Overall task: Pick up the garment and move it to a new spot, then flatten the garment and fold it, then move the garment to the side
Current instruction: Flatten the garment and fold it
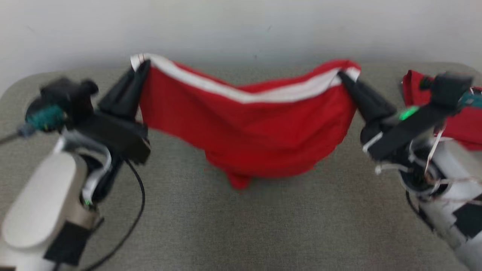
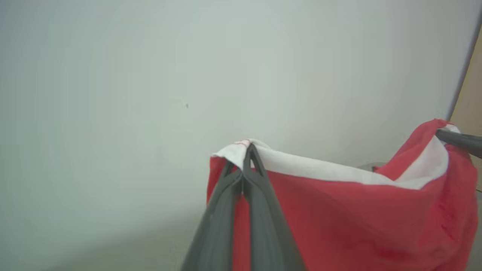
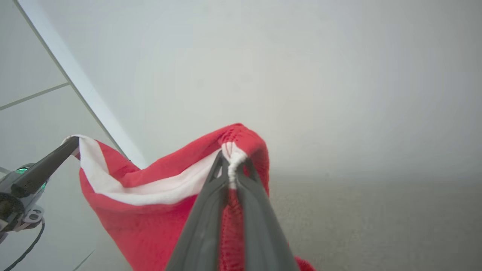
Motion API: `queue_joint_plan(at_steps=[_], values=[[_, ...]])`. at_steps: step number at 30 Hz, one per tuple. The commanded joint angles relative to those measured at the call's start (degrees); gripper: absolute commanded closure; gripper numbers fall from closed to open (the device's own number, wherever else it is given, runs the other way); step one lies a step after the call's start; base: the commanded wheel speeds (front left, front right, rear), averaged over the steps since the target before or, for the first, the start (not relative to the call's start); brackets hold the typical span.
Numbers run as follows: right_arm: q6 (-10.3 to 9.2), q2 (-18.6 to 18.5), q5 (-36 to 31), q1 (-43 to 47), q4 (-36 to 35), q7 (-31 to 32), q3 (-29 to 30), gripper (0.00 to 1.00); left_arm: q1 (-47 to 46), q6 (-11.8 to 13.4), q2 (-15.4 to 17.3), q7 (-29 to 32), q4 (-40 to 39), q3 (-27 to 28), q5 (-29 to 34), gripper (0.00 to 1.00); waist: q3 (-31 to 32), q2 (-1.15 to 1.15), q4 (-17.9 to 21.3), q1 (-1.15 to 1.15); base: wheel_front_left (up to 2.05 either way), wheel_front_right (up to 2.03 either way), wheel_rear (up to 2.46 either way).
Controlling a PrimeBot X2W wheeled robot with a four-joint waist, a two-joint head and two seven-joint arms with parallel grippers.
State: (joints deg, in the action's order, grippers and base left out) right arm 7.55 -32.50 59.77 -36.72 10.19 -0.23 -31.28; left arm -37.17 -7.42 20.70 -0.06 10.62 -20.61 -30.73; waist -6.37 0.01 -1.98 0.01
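The red garment (image 1: 244, 128) is held up by its white-banded edge, one corner clamped in the closed left jaws, the other in the closed right jaws, so it can be spread flat; its hem perhaps touches the desk (image 1: 263, 226).

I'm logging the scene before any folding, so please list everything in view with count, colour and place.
garment: one, red with a white band, hanging stretched between the two arms, sagging low over the surface
second cloth: one, red, far right, partly behind the right arm
padded surface: one, grey-green, beneath everything
wall: one, pale, behind the surface
cable: one, black, trailing down from the left arm
left fingers: two, dark, shut on the garment's left band corner
right fingers: two, dark, shut on its right band corner
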Motion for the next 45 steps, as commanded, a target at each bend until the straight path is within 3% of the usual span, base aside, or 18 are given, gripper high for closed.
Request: queue_joint_plan(at_steps=[1, 6, 13, 24, 29, 35, 41, 45], values=[[-0.15, 0.56, 0.49, -2.47, 0.43, 0.34, 0.64, 1.0, -2.86, -0.01, 0.75, 0.6, 0.13, -0.25, -0.76, 1.0, -5.65, -0.01, 2.39, -0.01, 0.0, 0.0, 0.0], [-0.16, 2.4, 1.83, -19.16, 4.88, 4.7, 2.73, 1.0, -21.88, 0.01, 2.89, 3.33, 4.66, -1.84, -4.44, 1.0, -14.15, -0.01, 4.34, -0.01, 0.0, 0.0, 0.0], [-0.15, 6.31, 3.1, -41.46, 14.03, 8.08, 5.55, 1.0, -44.47, 0.01, 3.51, 2.34, 13.06, -5.62, -4.96, 1.0, -23.76, -0.01, 6.24, -0.01, 0.0, 0.0, 0.0], [-0.16, 8.37, -2.34, -62.79, 24.43, 6.8, 0.01, 1.0, -65.68, 0.01, 3.69, -2.15, 24.61, -13.19, -6.43, 1.0, -30.03, -0.01, 5.14, -0.01, 0.0, 0.0, 0.0], [-0.16, 7.5, -1.66, -66.63, 26.45, 5.54, -3.55, 1.0, -68.77, 0.01, 3.99, -6.11, 27.86, -17.86, -9.89, 1.0, -31.68, -0.01, 3.23, -0.01, 0.0, 0.0, 0.0], [-0.16, 5.1, 1.48, -64.07, 23.54, 4.53, -6.82, 1.0, -66.23, 0.01, 5.42, -9.44, 26.5, -22.0, -12.59, 1.0, -32.01, -0.01, 2.73, -0.01, 0.0, 0.0, 0.0], [-0.16, -1.49, 5.91, -54.08, 14.67, 2.32, -11.94, 1.0, -55.85, 0.01, 9.02, -13.1, 19.33, -24.48, -16.02, 1.0, -29.14, -0.01, 2.35, -0.01, 0.0, 0.0, 0.0], [-0.16, -5.95, 9.96, -43.7, 8.67, -1.1, -13.57, 1.0, -43.92, 2.6, 10.93, -14.61, 12.81, -23.79, -17.53, 1.0, -25.06, -0.01, 2.3, -0.01, 0.0, 0.0, 0.0]])
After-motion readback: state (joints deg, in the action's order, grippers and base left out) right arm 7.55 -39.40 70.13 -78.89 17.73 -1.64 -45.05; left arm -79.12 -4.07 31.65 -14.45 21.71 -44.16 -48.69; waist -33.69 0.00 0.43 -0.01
